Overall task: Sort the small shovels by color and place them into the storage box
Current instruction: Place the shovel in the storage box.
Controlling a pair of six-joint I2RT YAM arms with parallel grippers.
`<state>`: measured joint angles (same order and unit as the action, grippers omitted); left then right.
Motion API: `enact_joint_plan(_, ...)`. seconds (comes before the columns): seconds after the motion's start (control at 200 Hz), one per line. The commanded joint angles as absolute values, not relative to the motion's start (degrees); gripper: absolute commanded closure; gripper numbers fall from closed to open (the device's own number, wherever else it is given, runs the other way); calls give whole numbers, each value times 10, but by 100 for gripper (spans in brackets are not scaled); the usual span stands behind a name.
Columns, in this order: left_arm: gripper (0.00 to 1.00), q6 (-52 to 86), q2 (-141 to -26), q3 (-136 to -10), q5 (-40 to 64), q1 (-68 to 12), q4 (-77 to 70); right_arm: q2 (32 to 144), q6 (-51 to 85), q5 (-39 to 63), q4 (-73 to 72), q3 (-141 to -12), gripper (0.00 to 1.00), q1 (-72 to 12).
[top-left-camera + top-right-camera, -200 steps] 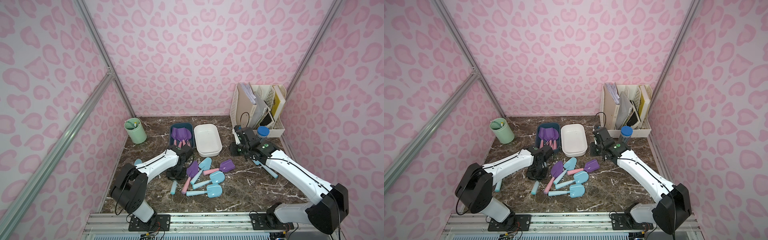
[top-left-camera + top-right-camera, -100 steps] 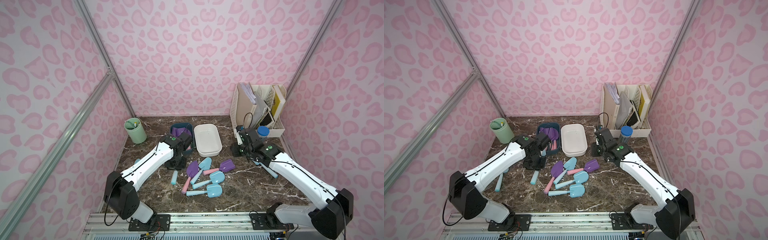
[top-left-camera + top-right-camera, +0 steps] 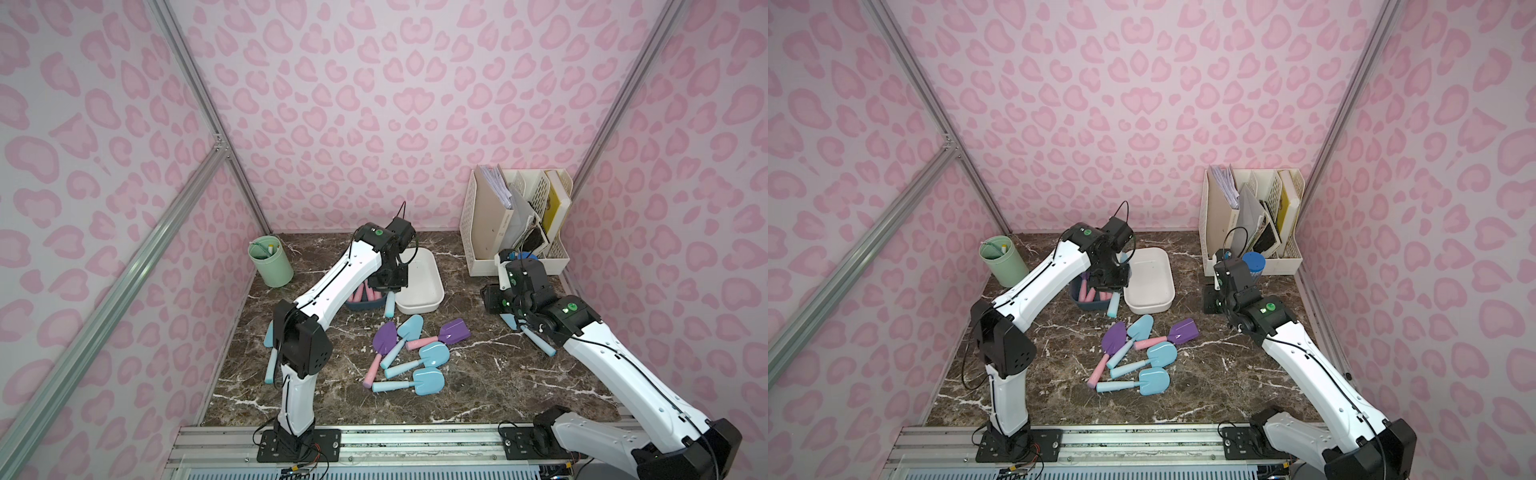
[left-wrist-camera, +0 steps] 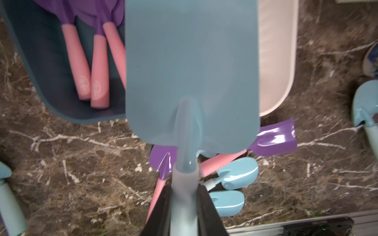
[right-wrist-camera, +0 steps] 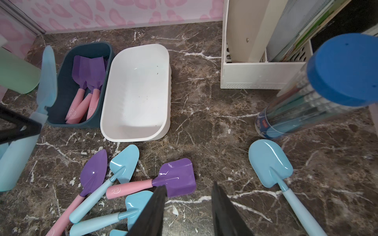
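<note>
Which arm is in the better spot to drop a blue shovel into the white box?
Left. The left gripper holds a light blue shovel by the handle, right beside the white box. The right gripper is open and empty, farther off to the side.

Dark blue box, touching white box: left arm hides most; only pink handle ends show. Light blue shovel beside white box: blade hidden behind left gripper. Left wrist view: that blade blurred, covering part of the white box.
</note>
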<state>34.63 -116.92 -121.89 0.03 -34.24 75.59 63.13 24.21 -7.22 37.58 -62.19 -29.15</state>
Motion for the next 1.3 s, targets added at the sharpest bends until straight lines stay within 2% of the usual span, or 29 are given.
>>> enact_joint_plan(0.0, 90, 384, -1219, -1286, 8, -342, 743, 623, 236, -76, 392, -622, 58, -286)
enact_joint_plan(0.325, 92, 442, -1325, -1334, 16, -341, 635, 602, 240, -76, 412, -618, 58, -282)
enact_joint_plan(0.6, 92, 457, -1415, -1404, 19, -339, 634, 598, 238, -72, 413, -612, 58, -278)
enact_joint_plan(1.295, 91, 431, -1476, -1418, -9, -330, 647, 595, 230, -66, 414, -602, 57, -264)
